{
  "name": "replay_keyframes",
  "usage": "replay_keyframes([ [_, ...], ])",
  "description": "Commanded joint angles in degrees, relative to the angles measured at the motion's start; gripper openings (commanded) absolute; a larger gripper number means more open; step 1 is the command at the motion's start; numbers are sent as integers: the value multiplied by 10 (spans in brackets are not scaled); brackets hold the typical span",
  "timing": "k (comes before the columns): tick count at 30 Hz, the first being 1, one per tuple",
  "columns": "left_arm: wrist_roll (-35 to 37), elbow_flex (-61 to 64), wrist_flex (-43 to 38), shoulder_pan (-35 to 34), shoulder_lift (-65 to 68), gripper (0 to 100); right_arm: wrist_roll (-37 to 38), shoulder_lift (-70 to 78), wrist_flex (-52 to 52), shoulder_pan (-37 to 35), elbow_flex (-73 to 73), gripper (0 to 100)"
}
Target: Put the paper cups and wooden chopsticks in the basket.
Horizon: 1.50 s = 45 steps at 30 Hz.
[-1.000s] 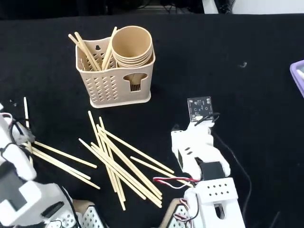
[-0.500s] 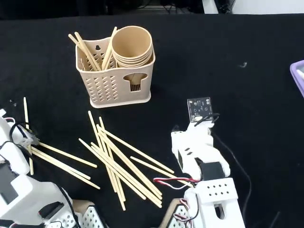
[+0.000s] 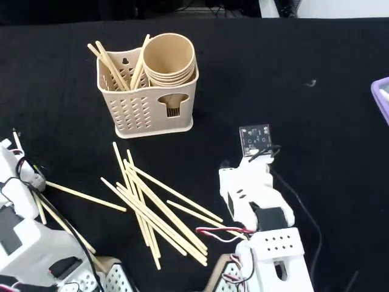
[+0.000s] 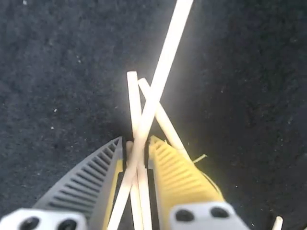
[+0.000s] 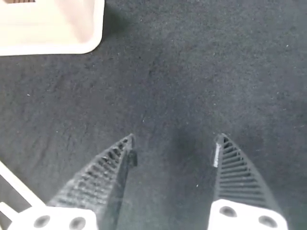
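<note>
A beige slotted basket [image 3: 146,100] stands at the back of the black table, holding a stack of paper cups [image 3: 169,59] and a few wooden chopsticks [image 3: 112,64]. Several loose chopsticks [image 3: 155,207] lie in a heap at the front centre. My left gripper [image 4: 136,140] is shut on a small bundle of chopsticks [image 4: 158,81] that cross each other just past its fingertips. The left arm [image 3: 18,207] is at the front left edge. My right gripper [image 5: 175,143] is open over bare cloth, with the basket's bottom corner [image 5: 57,28] beyond it.
The right arm [image 3: 255,194] sits at the front centre-right beside the heap. A purple object [image 3: 381,97] shows at the right edge. Two more chopsticks [image 3: 85,196] lie by the left arm. Black cloth stretches open to the right of the basket.
The left arm shifted, and the chopsticks in its gripper swung round; one tip now pokes out further left. Chopsticks lying nearby shifted too. The right arm stayed still.
</note>
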Motion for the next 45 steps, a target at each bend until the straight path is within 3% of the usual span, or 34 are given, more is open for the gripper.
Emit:
replay_keyframes([
  [1, 40, -1, -9, -14, 7, 69, 1, -15, -10, -10, -2, 261],
  [11, 183, -96, -10, -73, 7, 33, 1, -15, -10, -10, -2, 261],
  [20, 251, -194, -6, -126, 8, 31, 1, -15, -10, -10, -2, 261],
  [26, 218, -171, 16, -123, 12, 45, 1, -15, -10, -10, -2, 261],
  [33, 169, -74, 23, -78, 12, 188, 1, -15, -10, -10, -2, 261],
  [45, 170, -29, 22, -76, 13, 188, 1, -15, -10, -10, -3, 261],
])
